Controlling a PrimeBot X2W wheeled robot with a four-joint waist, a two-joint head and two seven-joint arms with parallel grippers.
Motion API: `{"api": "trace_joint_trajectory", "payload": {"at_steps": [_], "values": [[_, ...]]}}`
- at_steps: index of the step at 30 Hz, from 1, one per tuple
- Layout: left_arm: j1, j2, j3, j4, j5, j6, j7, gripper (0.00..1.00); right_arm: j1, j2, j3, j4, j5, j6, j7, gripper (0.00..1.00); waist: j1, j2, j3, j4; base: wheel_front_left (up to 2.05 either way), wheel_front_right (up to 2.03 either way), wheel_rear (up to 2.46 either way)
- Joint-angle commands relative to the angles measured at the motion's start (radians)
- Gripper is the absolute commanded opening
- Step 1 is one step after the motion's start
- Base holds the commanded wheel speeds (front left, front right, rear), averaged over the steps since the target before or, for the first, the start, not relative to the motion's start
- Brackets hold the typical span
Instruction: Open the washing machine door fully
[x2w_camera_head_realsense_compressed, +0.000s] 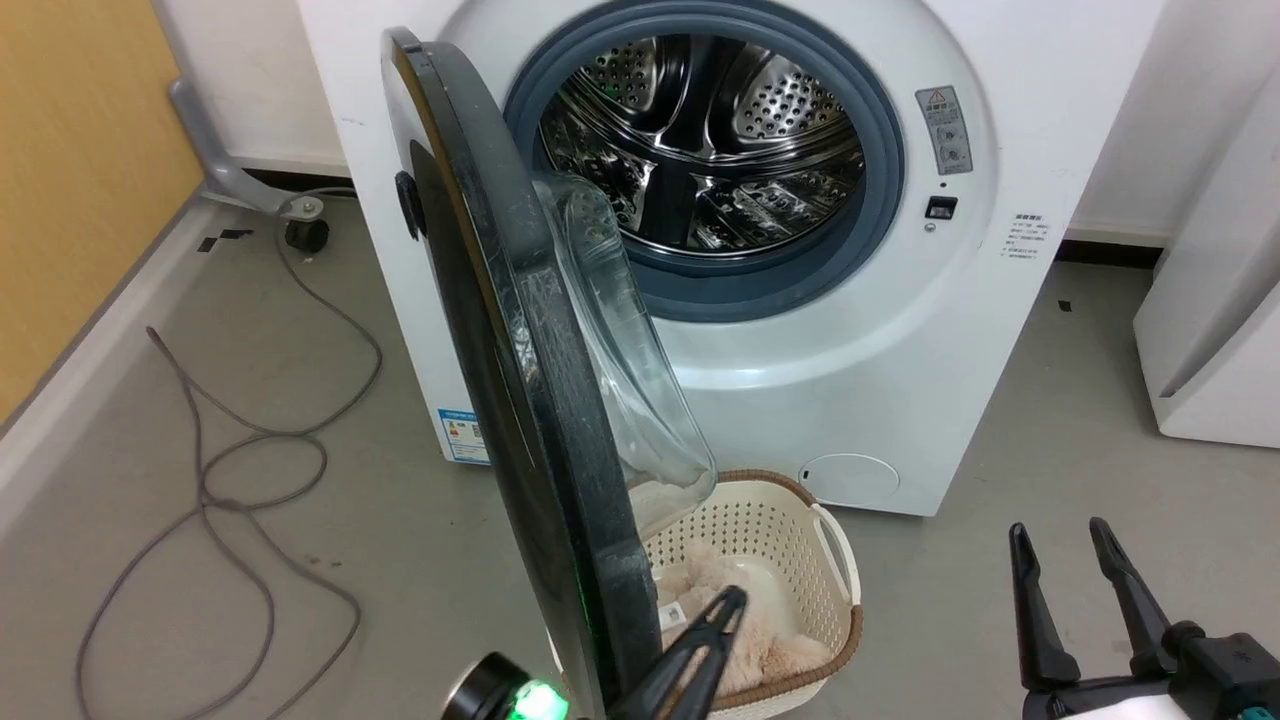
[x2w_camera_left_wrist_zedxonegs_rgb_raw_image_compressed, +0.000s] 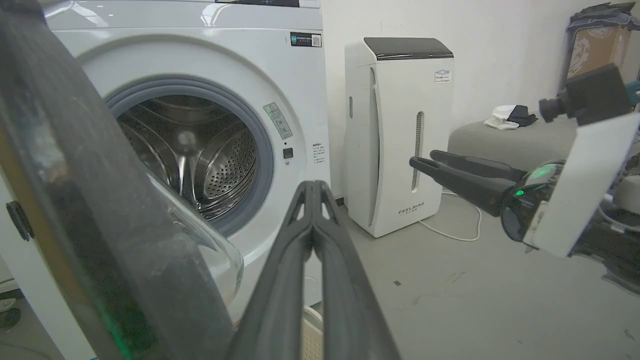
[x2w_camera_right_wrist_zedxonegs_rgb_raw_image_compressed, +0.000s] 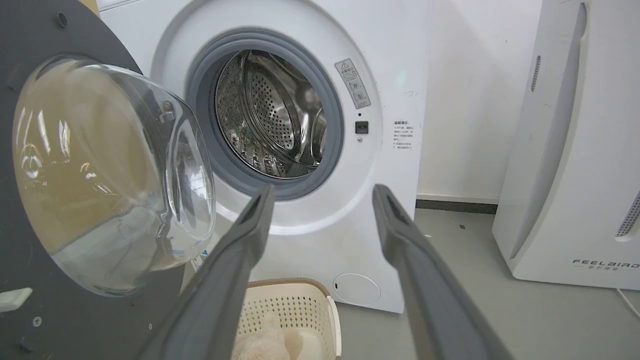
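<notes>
the left gripper (x2w_camera_head_realsense_compressed: 733, 603) is showing its two dark fingers pressed flat together, tip to tip, with nothing between them. in the left wrist view the left gripper (x2w_camera_left_wrist_zedxonegs_rgb_raw_image_compressed: 314, 187) is pointing toward the washing machine (x2w_camera_left_wrist_zedxonegs_rgb_raw_image_compressed: 300, 100). the washing machine door (x2w_camera_left_wrist_zedxonegs_rgb_raw_image_compressed: 75, 200) is standing just to its left, swung out from the front. whether the fingers are touching the door's inner rim, i cannot tell.

in the head view the washing machine door (x2w_camera_head_realsense_compressed: 520, 400) is standing almost edge-on, its clear glass bowl bulging toward the left gripper's side. the open drum of the washing machine (x2w_camera_head_realsense_compressed: 800, 400) is lying beyond the fingertips.

the right gripper (x2w_camera_head_realsense_compressed: 1058, 532) is holding its fingers spread wide and is gripping nothing. it is hanging well apart from the door. in the right wrist view the right gripper (x2w_camera_right_wrist_zedxonegs_rgb_raw_image_compressed: 324, 192) is framing the machine's lower front between its fingers. the washing machine door (x2w_camera_right_wrist_zedxonegs_rgb_raw_image_compressed: 75, 320) is lying to its left, and the washing machine (x2w_camera_right_wrist_zedxonegs_rgb_raw_image_compressed: 390, 75) is straight ahead.

a cream perforated basket (x2w_camera_head_realsense_compressed: 835, 560) is sitting on the floor just beyond the left gripper's tips, in front of the machine. a pale fluffy item (x2w_camera_head_realsense_compressed: 760, 640) is lying inside it. a white appliance (x2w_camera_right_wrist_zedxonegs_rgb_raw_image_compressed: 575, 150) is standing to the right of the right gripper.
</notes>
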Motion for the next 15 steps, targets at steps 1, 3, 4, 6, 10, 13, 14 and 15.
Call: {"api": "trace_joint_trajectory", "payload": {"at_steps": [1, 3, 4, 6, 10, 13, 14, 15], "values": [[0.013, 0.008, 0.011, 0.009, -0.008, 0.008, -0.005, 0.0, -0.004, 0.005, -0.001, 0.0, -0.005, 0.001, -0.004, 1.0, 0.0, -0.0001, 0.001, 0.001, 0.0, 0.0, 0.0], [0.015, 0.008, 0.029, 0.025, -0.015, 0.018, -0.005, 0.0, -0.005, 0.005, -0.002, 0.002, -0.004, 0.001, -0.004, 1.0, 0.0, -0.0001, 0.003, 0.005, 0.0, 0.0, 0.0], [0.015, 0.008, 0.039, 0.033, -0.019, 0.021, -0.005, 0.0, -0.006, 0.005, -0.002, 0.004, -0.004, 0.001, -0.004, 1.0, 0.0, -0.0001, 0.004, 0.006, 0.0, 0.0, 0.0], [0.014, 0.009, 0.059, 0.047, -0.025, 0.028, -0.005, 0.0, -0.008, 0.005, 0.001, 0.008, -0.004, 0.001, -0.004, 1.0, 0.0, -0.0001, 0.006, 0.009, 0.0, 0.0, 0.0], [0.019, 0.011, 0.093, 0.065, -0.032, 0.037, -0.005, 0.0, -0.015, 0.005, 0.005, 0.013, -0.006, 0.001, -0.004, 1.0, 0.0, -0.0001, 0.01, 0.015, 0.0, 0.0, 0.0], [0.029, 0.014, 0.109, 0.067, -0.033, 0.039, -0.005, 0.0, -0.014, 0.005, 0.004, 0.015, -0.007, 0.001, -0.004, 1.0, 0.0, -0.0001, 0.01, 0.024, 0.0, 0.0, 0.0], [0.036, 0.014, 0.111, 0.063, -0.033, 0.039, -0.005, 0.0, -0.012, 0.005, 0.004, 0.016, -0.007, 0.001, -0.004, 1.0, 0.0, -0.0001, 0.01, 0.028, 0.0, 0.0, 0.0], [0.045, 0.015, 0.112, 0.061, -0.033, 0.039, -0.005, 0.0, -0.011, 0.005, 0.002, 0.016, -0.007, 0.001, -0.004, 1.0, 0.0, -0.0001, 0.01, 0.031, 0.0, 0.0, 0.0]]}}
